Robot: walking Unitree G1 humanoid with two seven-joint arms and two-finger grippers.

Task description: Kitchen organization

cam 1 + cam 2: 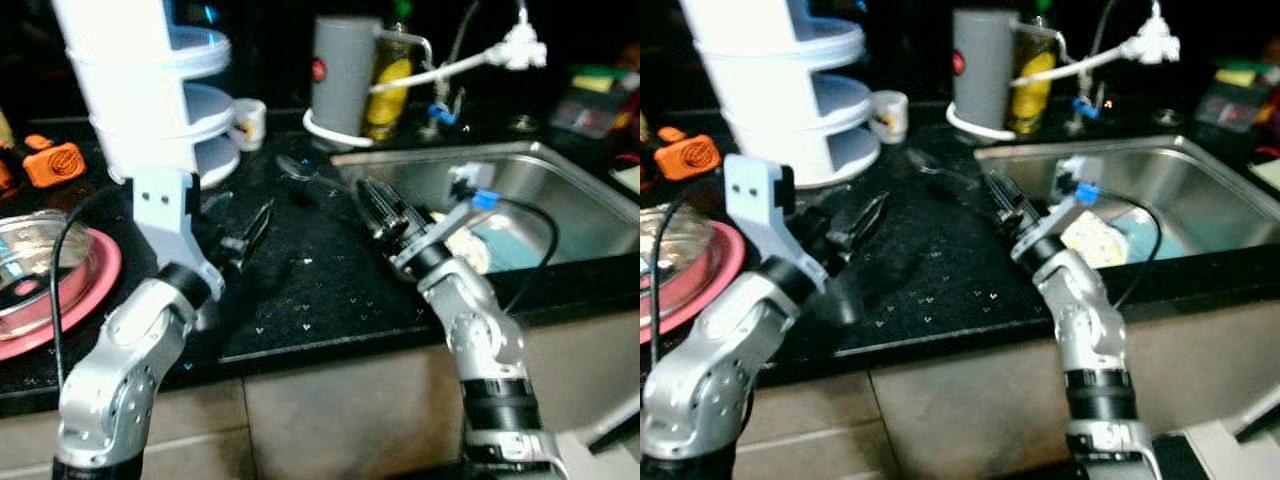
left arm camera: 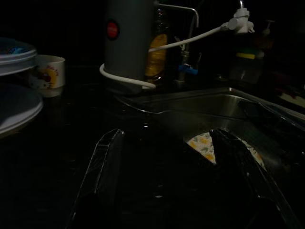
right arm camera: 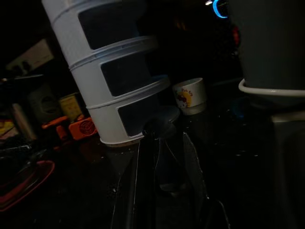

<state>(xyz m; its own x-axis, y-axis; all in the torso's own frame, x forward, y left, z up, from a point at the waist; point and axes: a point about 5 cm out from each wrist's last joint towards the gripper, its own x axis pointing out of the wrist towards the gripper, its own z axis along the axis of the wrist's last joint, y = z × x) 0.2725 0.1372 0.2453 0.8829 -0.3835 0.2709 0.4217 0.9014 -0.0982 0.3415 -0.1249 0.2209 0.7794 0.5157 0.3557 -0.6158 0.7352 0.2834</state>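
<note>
Now, right gripper (image 3: 159, 157): fingers narrowly clamped on a spoon (image 1: 300, 170) lying on the black counter (image 1: 300, 290), beside the sink (image 1: 560, 165).
Left gripper (image 1: 250, 225): fingers spread wide, low over the counter near the white tiered rack (image 1: 140, 90).
Mug (image 1: 248, 122): between rack and grey canister (image 1: 343, 75).

You see the white tiered rack (image 1: 140, 90) cut off by the top edge at upper left, and the pink plate (image 1: 85, 290) with its glass bowl (image 1: 35, 265) cut by the left edge. The right arm hides part of the patterned plate (image 1: 1095, 238) in the sink (image 1: 560, 170). Both wrist views are very dark; the mug's (image 2: 47, 71) print stays unreadable.
</note>
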